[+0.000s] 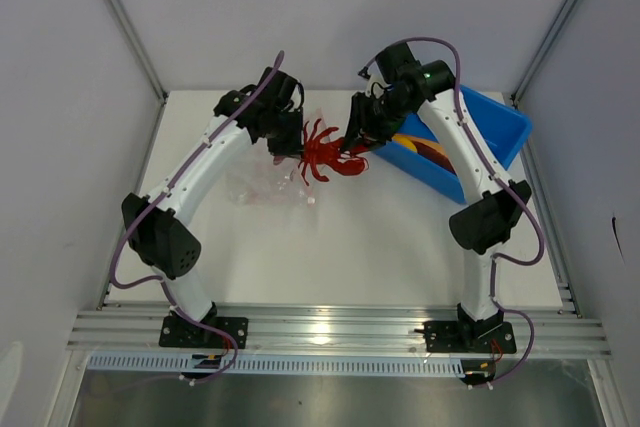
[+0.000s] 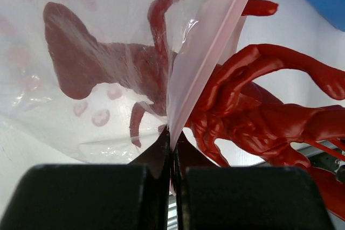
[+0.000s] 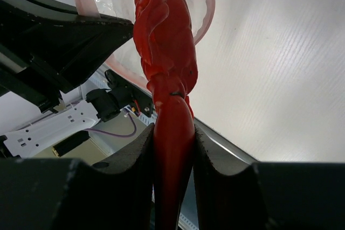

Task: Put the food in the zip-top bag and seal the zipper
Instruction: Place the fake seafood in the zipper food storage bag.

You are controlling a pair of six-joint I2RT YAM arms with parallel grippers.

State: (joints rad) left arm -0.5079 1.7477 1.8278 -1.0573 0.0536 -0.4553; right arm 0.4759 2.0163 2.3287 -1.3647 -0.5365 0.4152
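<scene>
Currently you have one lobster (image 1: 320, 155), one bag (image 1: 265, 185) and one bin (image 1: 500, 132) on the table (image 1: 380, 247), with two arms at work.

1. Left gripper (image 1: 285, 139): both fingers are clenched on the bag. In the left wrist view the left gripper (image 2: 171, 138) pinches the bag (image 2: 108, 36) at its edge, right where the pink zipper (image 2: 215, 52) runs down to the fingertips.

2. Right gripper (image 1: 355, 142): both fingers are clamped on the lobster. In the right wrist view the right gripper (image 3: 173, 133) squeezes one narrow end of the lobster (image 3: 164, 41), and the other end reaches up into the bag mouth (image 3: 207, 4).

3. Lobster position: it is partly inside. Through the clear plastic you see a flared end and two thin legs. The thicker body (image 2: 259, 117) and its long limbs are outside, on the far side of the zipper.

4. Bag position: it is left of centre, under the left gripper. Its lower part sags toward the table.

5. Bin: it stands at the far right, partly under the right arm. You can count two pieces in it, one yellow piece (image 1: 408, 139) and one dark red piece (image 1: 432, 151). The arm hides the rest.
</scene>
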